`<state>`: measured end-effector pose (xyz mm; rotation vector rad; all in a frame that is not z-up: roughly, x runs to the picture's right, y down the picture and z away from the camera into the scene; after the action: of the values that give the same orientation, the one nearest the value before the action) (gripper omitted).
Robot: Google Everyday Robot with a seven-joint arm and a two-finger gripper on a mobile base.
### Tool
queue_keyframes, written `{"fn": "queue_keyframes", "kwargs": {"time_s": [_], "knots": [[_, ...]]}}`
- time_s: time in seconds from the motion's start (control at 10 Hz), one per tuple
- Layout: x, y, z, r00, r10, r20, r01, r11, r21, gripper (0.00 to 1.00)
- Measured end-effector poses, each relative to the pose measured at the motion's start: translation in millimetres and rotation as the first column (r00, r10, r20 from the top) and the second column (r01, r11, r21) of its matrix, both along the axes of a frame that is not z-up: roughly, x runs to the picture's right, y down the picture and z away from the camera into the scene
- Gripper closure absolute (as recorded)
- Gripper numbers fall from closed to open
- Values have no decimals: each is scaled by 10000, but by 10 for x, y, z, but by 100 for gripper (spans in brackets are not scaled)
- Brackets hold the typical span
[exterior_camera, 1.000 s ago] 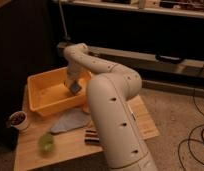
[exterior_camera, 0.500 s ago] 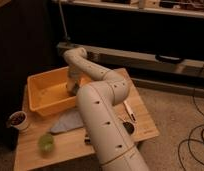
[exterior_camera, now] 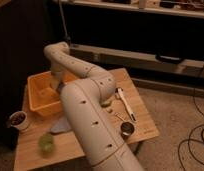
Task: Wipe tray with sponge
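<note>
The yellow-orange tray (exterior_camera: 37, 100) stands on the left part of the wooden table. My arm rises through the middle of the view, bends at the top and comes down into the tray. My gripper (exterior_camera: 57, 86) sits low inside the tray near its middle and is shut. The wrist and the forearm cover most of it. The sponge does not show; I cannot tell whether it is under or in the gripper.
A light-blue cloth (exterior_camera: 60, 126) lies in front of the tray, partly under my arm. A green round object (exterior_camera: 46, 142) and a small cup (exterior_camera: 17, 120) sit at the table's front left. A white utensil (exterior_camera: 126, 102) and a metal can (exterior_camera: 127, 130) lie on the right.
My arm's big link has swung left across the view and covers less of the table's right side. The gripper has stayed down inside the tray, shifting left, away from its right wall.
</note>
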<state>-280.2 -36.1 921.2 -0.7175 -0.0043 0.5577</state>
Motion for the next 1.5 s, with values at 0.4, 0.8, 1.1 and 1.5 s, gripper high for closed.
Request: {"fn": "queue_keyframes", "kwargs": {"time_s": [0.4,0.8,1.1,1.5], "knots": [[-101,440,-258,9984,-560,97,563,9980,-282,100],[609,322,-335,9962,-93,-861,98,9999,56,100],[1257,-19,-144,9809,311,-1920,-268,9993,253,100],[1410,-416,115,9645,655,-2559,-592,9977,322,100]]}}
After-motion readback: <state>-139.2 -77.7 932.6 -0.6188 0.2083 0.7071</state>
